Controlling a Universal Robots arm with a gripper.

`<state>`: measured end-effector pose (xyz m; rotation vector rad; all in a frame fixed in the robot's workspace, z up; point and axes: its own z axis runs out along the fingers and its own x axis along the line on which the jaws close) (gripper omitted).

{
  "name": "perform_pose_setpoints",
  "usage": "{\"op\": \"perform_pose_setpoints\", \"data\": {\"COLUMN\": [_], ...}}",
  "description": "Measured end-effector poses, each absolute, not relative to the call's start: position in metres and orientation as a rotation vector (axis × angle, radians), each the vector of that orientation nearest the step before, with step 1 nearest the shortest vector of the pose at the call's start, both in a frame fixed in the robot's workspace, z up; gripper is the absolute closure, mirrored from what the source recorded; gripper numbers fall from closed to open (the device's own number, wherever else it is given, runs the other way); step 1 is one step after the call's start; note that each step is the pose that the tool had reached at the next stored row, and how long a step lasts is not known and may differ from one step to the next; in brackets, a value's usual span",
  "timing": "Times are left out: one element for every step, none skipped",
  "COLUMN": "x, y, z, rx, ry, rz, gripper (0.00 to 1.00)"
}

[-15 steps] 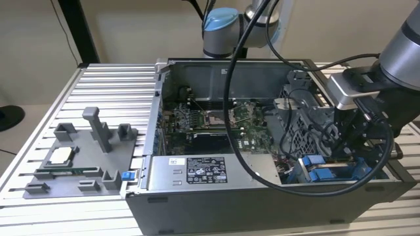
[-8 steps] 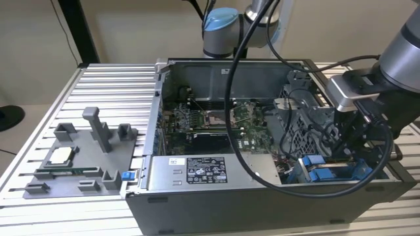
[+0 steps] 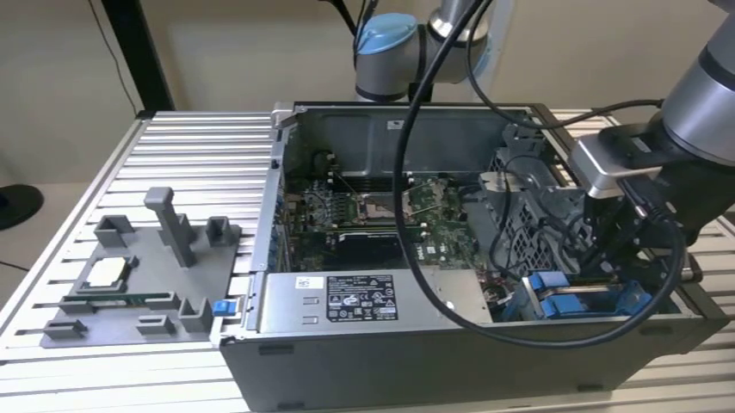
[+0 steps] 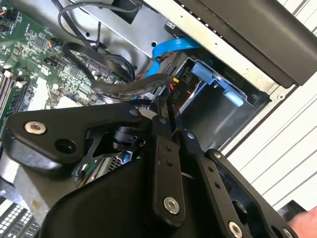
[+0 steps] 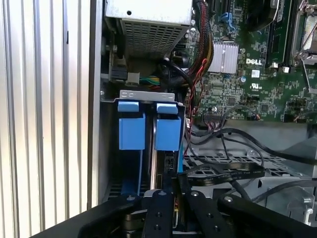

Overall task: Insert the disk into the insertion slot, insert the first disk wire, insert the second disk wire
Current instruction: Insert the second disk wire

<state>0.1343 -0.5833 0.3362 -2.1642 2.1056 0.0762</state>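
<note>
An open grey metal computer case [image 3: 460, 344] lies on its side on a ribbed aluminium surface [image 3: 195, 163], with its green motherboard [image 3: 379, 211] facing up. In the exterior view, the grey robot arm [image 3: 701, 112] reaches down into the case at its corner nearest the exterior view's right, where the bright blue plastic tabs [image 3: 549, 284] of the insertion slot [image 3: 586, 301] show. In the first wrist view, the black claw [image 5: 173, 206] sits just below two blue tabs standing side by side at the mouth of the grey sheet-metal slot [image 5: 148, 96], beside the case wall. The claw's fingers [image 4: 163, 148] look pressed close together around a thin black cable [image 4: 133, 87] with a small connector, though the grip itself is partly hidden. A flat blue ribbon cable [image 4: 168, 49] curves nearby. The disk cannot be made out clearly; it may be within the slot behind the tabs. A grey labelled power-supply box [image 3: 356, 301] lies along the case's front edge, and a grey plastic fixture tray [image 3: 138, 275] rests on the surface at the exterior view's left.
</note>
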Motion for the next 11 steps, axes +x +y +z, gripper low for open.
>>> {"op": "perform_pose_setpoints", "data": {"x": [0.134, 0.134, 0.134, 0.134, 0.134, 0.134, 0.134, 0.134, 0.134, 0.134, 0.134], "y": [-0.583, -0.583, -0.583, -0.583, -0.583, -0.583, -0.583, -0.583, -0.583, -0.583, -0.583], "z": [0.334, 0.333, 0.332, 0.332, 0.331, 0.33, 0.331, 0.334, 0.337, 0.341, 0.345], "rx": [-2.163, -2.16, -2.157, -2.153, -2.149, -2.147, -2.148, -2.148, -2.148, -2.148, -2.148], "ry": [2.105, 2.103, 2.1, 2.097, 2.093, 2.091, 2.091, 2.091, 2.091, 2.091, 2.092], "rz": [0.078, 0.083, 0.089, 0.096, 0.103, 0.106, 0.106, 0.106, 0.106, 0.106, 0.106], "gripper": [1.0, 1.0, 1.0, 1.0, 1.0, 0.0, 0.0, 0.0, 0.0, 0.0, 0.0]}}
